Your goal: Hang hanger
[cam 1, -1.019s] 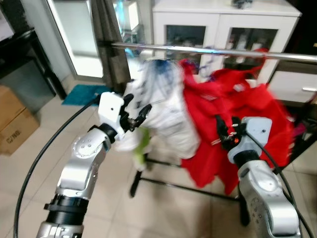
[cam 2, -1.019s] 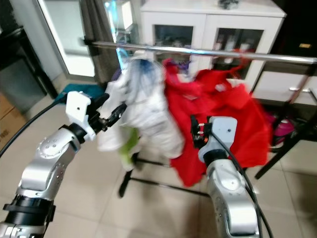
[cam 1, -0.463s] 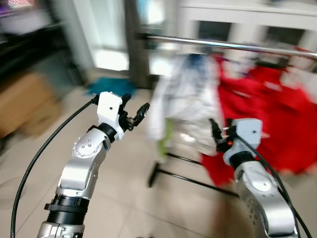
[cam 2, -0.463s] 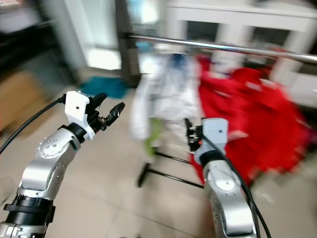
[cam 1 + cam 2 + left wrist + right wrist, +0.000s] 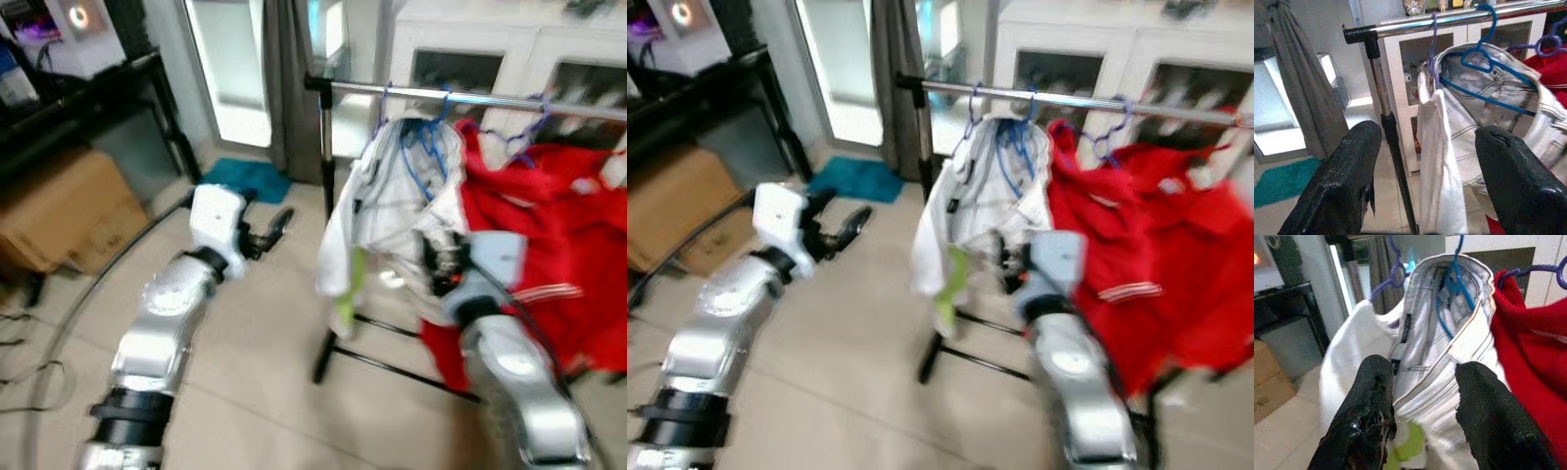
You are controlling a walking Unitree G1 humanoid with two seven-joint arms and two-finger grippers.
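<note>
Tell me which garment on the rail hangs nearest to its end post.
The white garment, on a purple hanger; the red garment hangs farther along the rail.

Head stereo pair looking forward and down at the clothes rail [image 5: 460, 95], both wrist views facing it from closer, all sharing the white garment [image 5: 1449, 147] below the rail

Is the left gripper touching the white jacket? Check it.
Apart. The left eye view shows the open left gripper over bare floor, well short of the white jacket.
</note>
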